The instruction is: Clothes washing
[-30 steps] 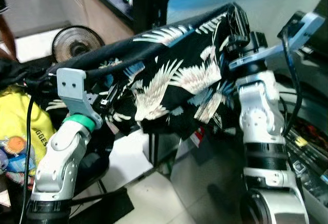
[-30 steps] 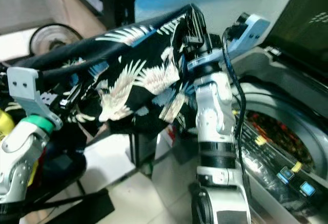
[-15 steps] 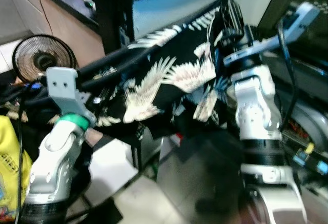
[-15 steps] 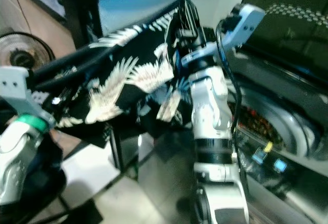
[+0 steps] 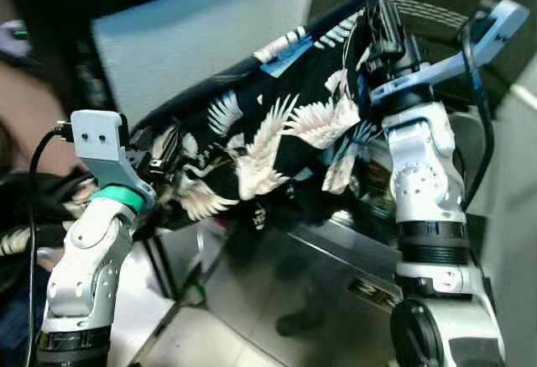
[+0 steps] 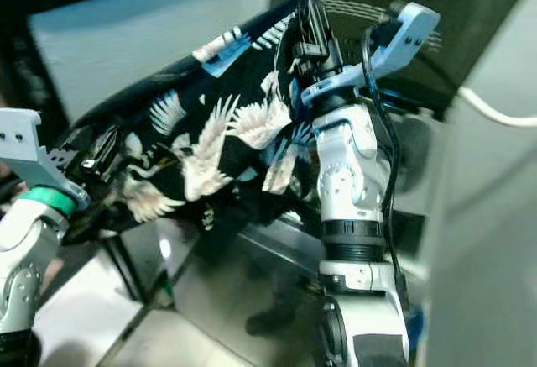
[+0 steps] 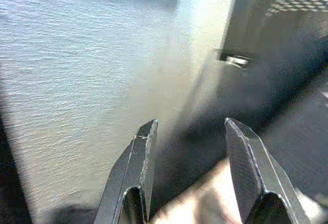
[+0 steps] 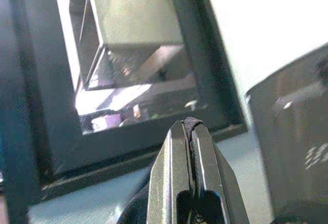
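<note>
Crane-print shirt (image 5: 268,136) draped across both raised arms, right tool (image 8: 188,126) pinching its edge

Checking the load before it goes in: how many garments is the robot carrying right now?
1: a black crane-print shirt draped across both arms, one end pinched in the shut right claw, the other over the left claw. Another could hide underneath.

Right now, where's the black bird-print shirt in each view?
Left eye view: black fabric shirt with white bird print, draped between both arms, centre.
Right eye view: same shirt, centre-left.
Left wrist view: cannot tell.
Right wrist view: dark cloth pinched in the right end effector.
Shared landmark: silver right arm.
</note>
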Available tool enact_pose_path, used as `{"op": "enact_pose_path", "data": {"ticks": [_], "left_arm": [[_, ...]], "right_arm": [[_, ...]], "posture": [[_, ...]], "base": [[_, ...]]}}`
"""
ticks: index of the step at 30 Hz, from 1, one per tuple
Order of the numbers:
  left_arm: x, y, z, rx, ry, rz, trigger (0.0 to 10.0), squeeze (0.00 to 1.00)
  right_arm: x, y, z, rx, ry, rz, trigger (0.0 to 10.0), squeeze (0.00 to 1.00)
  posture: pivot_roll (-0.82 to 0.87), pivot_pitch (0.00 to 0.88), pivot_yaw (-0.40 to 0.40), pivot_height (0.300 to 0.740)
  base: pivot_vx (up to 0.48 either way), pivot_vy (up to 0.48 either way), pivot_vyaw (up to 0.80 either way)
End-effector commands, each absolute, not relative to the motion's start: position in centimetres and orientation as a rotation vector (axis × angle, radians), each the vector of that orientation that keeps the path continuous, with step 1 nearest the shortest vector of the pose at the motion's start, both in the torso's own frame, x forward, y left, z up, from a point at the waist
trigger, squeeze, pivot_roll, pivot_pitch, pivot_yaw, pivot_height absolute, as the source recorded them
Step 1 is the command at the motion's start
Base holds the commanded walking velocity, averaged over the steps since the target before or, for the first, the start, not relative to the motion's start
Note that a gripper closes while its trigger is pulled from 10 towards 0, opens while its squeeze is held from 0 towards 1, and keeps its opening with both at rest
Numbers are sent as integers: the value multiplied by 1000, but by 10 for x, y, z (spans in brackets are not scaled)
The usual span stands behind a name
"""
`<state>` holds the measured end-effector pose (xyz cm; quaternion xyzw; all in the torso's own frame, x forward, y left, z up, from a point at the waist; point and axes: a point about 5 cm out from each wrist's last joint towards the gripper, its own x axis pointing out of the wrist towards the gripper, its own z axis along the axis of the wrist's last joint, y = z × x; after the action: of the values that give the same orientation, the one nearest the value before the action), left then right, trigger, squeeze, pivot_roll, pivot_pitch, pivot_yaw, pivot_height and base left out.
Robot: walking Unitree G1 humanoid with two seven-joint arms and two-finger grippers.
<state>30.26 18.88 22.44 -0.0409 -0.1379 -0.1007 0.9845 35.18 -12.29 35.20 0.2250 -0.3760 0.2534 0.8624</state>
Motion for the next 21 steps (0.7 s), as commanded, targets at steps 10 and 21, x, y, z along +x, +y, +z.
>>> {"op": "enact_pose_path", "data": {"ticks": [10,21], "left_arm": [[299,190,219,-95,-256,-174,10000,0],[300,193,222,-90,-272,-145,10000,0]], "right_arm": [[354,-117,349,464,-762,555,10000,0],[349,-96,341,395,-681,677,10000,0]], "posture": [[107,0,-19,740],[100,0,-18,740]], "base": [[0,0,-800],[0,0,-582]]}}
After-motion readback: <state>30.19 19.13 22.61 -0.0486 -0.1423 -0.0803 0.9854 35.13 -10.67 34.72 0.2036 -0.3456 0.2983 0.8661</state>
